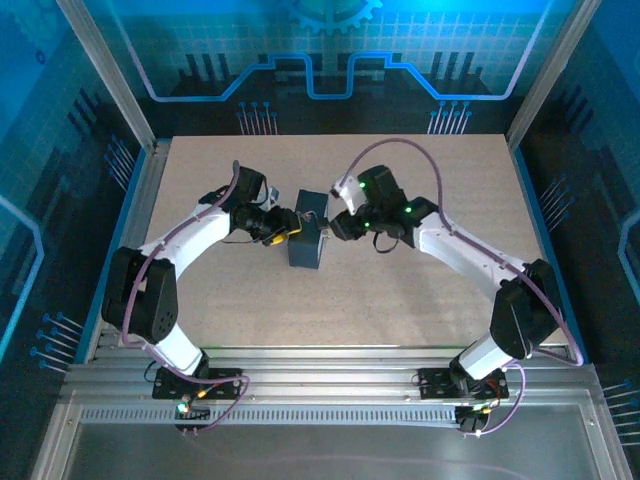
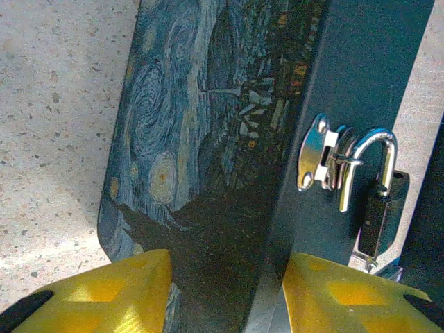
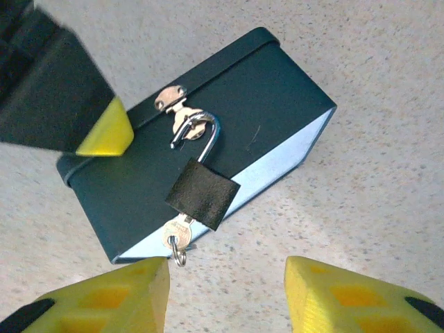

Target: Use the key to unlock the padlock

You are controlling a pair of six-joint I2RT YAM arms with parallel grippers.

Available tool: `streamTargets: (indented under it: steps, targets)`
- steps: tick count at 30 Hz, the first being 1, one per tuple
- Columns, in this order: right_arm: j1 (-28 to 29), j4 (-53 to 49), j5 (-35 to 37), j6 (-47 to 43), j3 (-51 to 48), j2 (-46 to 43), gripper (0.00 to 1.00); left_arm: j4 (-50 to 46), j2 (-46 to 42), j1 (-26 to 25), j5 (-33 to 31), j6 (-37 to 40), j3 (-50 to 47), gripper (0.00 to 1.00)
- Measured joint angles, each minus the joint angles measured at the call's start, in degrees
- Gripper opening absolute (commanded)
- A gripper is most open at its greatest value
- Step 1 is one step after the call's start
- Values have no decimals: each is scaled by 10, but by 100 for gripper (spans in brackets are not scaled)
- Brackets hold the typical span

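Hooked by its thin grey shackle to the hasp of the one dark swirl-painted box [image 3: 263,90], the single small black padlock [image 3: 202,194] points its one silvery key [image 3: 177,236] toward the right gripper [image 3: 225,284], whose jaws stand apart and empty. The left gripper [image 2: 225,291] sets its jaws astride the box, grip unclear. Bare speckled desk [image 3: 388,208] lies all round.

You see box [image 1: 308,245] mid-table [image 1: 450,180] | left gripper [image 2: 227,255] at the box's left, straddling its edge | right gripper [image 3: 225,259] at the box's right, facing padlock [image 3: 202,193] | padlock lies hooked to hasp [image 3: 173,104] on box's upward face | key [image 3: 179,238] sits in padlock's underside, well above table
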Motion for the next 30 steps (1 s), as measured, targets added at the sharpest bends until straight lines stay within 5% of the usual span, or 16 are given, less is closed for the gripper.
streamTargets:
  steps: [6, 14, 30]
  targets:
    - [-42, 28, -122, 122, 3, 52, 53, 0, 0, 0, 1, 0, 0, 45]
    - [-43, 75, -195, 228, 3, 102, 53, 0, 0, 0, 2, 0, 0, 45]
    - [-44, 122, -221, 309, 3, 132, 11, 0, 0, 0, 5, 0, 2, 41]
